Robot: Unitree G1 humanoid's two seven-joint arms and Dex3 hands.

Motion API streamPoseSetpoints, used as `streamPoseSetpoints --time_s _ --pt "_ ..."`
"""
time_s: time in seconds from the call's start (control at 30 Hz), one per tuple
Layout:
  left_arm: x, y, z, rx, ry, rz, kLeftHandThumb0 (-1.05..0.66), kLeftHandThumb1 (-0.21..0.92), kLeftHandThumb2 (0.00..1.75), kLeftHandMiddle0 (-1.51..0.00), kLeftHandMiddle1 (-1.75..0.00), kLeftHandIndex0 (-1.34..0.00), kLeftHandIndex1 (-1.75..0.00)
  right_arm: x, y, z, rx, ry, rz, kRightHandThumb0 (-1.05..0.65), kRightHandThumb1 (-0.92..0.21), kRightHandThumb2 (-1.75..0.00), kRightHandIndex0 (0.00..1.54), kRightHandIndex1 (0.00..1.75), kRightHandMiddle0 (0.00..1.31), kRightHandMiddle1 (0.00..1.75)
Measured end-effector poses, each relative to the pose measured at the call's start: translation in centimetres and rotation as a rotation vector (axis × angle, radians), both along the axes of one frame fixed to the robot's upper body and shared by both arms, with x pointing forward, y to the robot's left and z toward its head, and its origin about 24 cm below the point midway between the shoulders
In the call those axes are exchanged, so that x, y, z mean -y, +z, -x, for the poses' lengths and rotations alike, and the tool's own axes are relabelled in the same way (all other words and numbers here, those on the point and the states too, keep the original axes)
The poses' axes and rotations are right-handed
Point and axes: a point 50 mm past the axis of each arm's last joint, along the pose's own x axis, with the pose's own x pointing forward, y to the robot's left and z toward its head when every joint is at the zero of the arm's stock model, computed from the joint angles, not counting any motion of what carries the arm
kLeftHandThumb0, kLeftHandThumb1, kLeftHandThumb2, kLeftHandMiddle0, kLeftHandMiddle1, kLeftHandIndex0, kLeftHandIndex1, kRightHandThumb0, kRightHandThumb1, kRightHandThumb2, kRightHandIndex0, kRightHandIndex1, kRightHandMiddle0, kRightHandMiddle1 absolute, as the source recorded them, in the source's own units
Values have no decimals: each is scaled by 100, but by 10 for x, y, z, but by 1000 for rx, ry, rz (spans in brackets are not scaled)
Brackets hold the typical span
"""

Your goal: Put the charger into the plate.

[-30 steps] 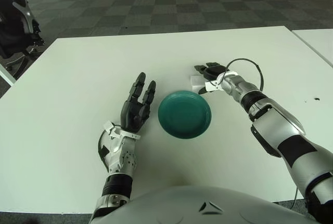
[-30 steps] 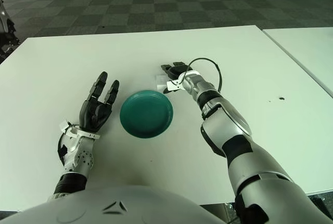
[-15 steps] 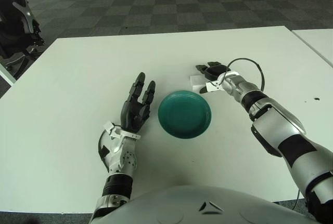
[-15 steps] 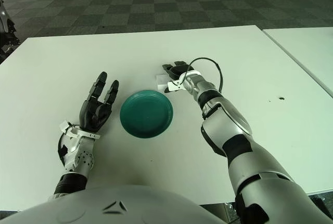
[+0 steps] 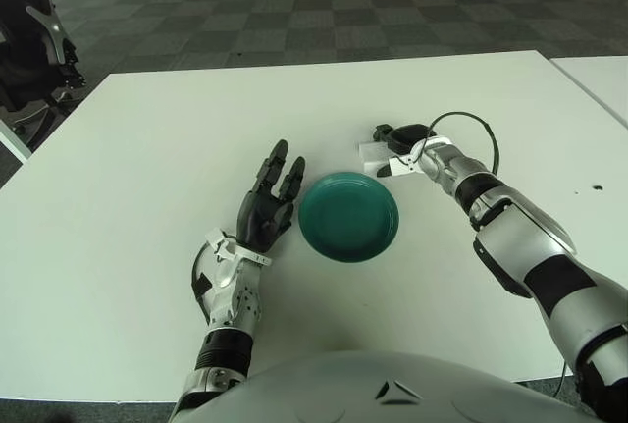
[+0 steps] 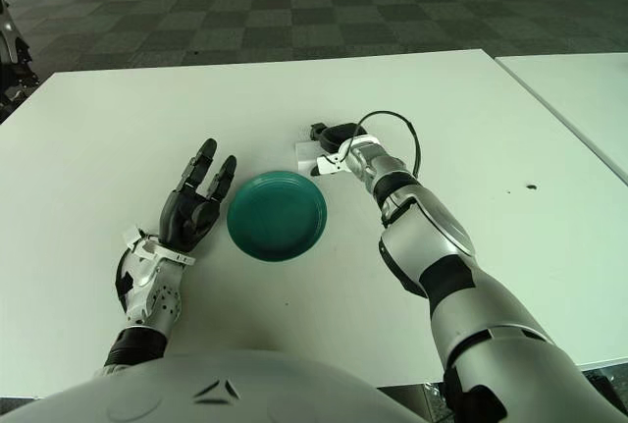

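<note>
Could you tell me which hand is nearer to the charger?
Right. The right hand is at the charger, beyond the plate; the left hand shows across the plate, fingers spread.

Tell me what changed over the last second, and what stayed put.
The left hand shifted toward the plate, its spread fingers now angled at the rim. The right hand closed lower over the white charger beyond the plate; whether it grips it is unclear. Plate and charger stayed where they were, and the charger is not yet in the plate.
</note>
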Motion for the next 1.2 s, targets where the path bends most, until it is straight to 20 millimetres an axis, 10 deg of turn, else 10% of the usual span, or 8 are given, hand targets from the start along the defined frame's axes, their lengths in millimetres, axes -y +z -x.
streamPoseSetpoints --time_s 0.07,0.17,0.3,1.2 --pt "1 0 0 1 -6 0 -105 92 25 0 0 0 0 -1 0 0 4 7 7 -63 -87 -6 47 106 29 173" --pt "2 1 0 3 -8 1 -105 92 26 0 0 0 0 -1 1 0 9 20 23 -49 -64 -60 45 132 51 157" --pt "2 1 0 5 -4 6 -105 92 27 0 0 0 0 -2 2 -1 15 36 43 -46 -50 -87 46 159 63 151" --pt "-4 1 1 -15 66 55 -105 92 41 0 0 0 0 3 8 -1 -26 85 36 -43 -47 -108 96 175 53 169"
